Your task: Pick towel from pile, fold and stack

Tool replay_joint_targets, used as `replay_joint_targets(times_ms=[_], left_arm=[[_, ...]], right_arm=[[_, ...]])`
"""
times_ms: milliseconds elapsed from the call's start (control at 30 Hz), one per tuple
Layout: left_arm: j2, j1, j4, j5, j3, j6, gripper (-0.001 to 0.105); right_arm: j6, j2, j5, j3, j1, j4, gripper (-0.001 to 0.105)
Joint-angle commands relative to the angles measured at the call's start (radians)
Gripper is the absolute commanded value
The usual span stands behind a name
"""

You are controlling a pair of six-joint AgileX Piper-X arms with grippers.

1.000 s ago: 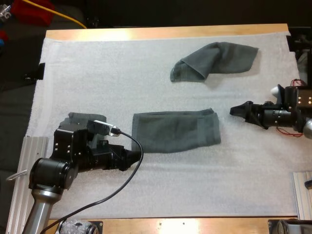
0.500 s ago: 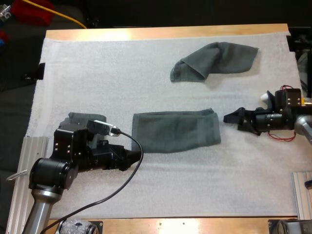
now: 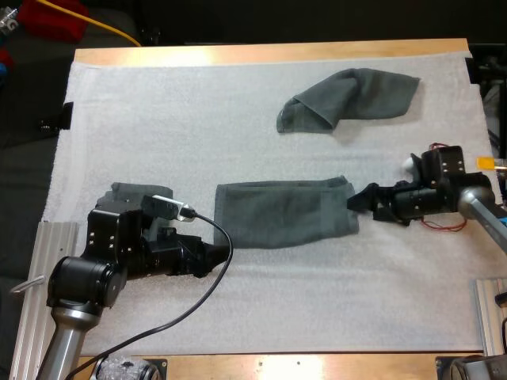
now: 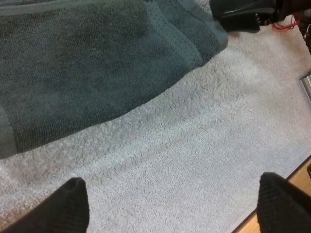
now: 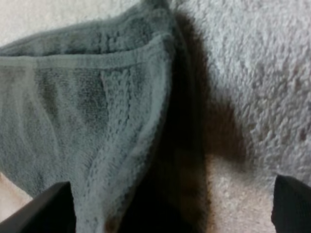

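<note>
The flat towel [image 3: 285, 212] lies mid-mat, a long dark grey-green rectangle running left to right. Its right end meets the right gripper [image 3: 354, 200], whose tip sits at that end's edge in the high view. In the right wrist view the gripper [image 5: 170, 204] has its jaws spread wide, one finger [image 5: 51, 208] low over the towel's [image 5: 87, 121] hemmed edge and the other out over bare mat. The layered corner of the cloth reaches in between them. Nothing is pinched.

The left gripper [image 3: 210, 260] hangs well above the mat just off the towel's near left corner. In its own wrist view the left gripper [image 4: 177, 204] also has its jaws spread, both fingers above bare mat with the towel [image 4: 97, 63] ahead of them and apart from them. The right gripper [image 4: 238, 12] shows at the towel's far corner.

A crumpled towel [image 3: 348, 99] lies well apart, toward the far side of the white mat [image 3: 158, 119]. A third towel [image 3: 127, 192] shows partly from under the left arm, near the mat's left edge. The mat covers the wooden table [image 3: 261, 54].
</note>
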Motion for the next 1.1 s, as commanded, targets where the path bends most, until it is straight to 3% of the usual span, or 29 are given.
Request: replay_joint_targets(times_ms=[0, 600, 800, 1067], left_arm=[[-0.005, 0.002, 0.004, 0.008, -0.006, 0.006, 0.069], [-0.005, 0.002, 0.004, 0.008, -0.006, 0.006, 0.069], [-0.005, 0.002, 0.004, 0.008, -0.006, 0.006, 0.069], [-0.005, 0.002, 0.004, 0.008, -0.006, 0.006, 0.069]], right_arm=[[0.015, 0.009, -0.005, -0.004, 0.005, -0.004, 0.079], [0.252, 0.056, 0.03, -0.004, 0.137, -0.134, 0.079], [0.299, 0.101, -0.033, -0.004, 0.176, -0.134, 0.079], [0.316, 0.12, -0.03, -0.004, 0.211, -0.134, 0.079]])
